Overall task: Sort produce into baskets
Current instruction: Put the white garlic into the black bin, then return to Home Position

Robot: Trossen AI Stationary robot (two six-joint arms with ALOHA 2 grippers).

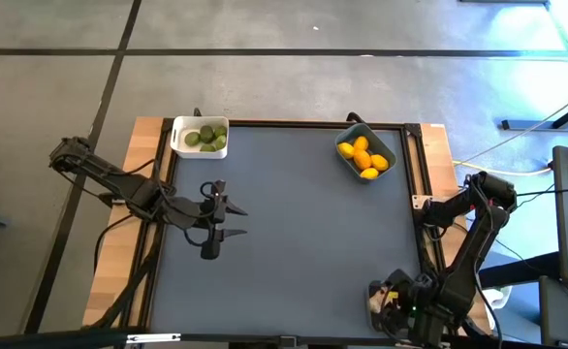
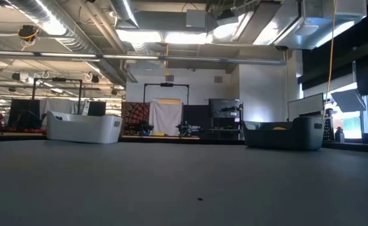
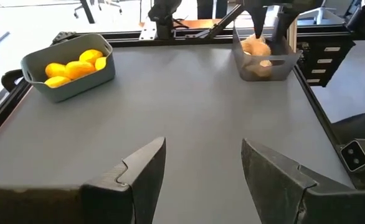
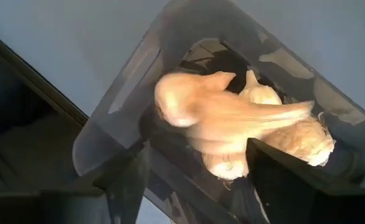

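Judging near to far in the high view, we find the sort close to done: no loose produce shows on the grey mat.

At the lower right of that frame, our right gripper hangs directly over the clear basket. Its jaws stand apart, with a blurred garlic bulb between and beyond them, apparently just let go and dropping onto the other garlic bulbs inside. That basket's long axis runs diagonally across the right wrist frame, upper left to lower right. Which way the falling bulb's tip points we cannot tell.

At middle left, our left gripper waits over bare mat, released and empty.

Farther up, the white basket at upper left holds the green fruits, its long side along the table's far edge. The blue-grey basket at upper right holds the lemons, skewed diagonally.

What is left, we judge, is pulling the right arm clear.
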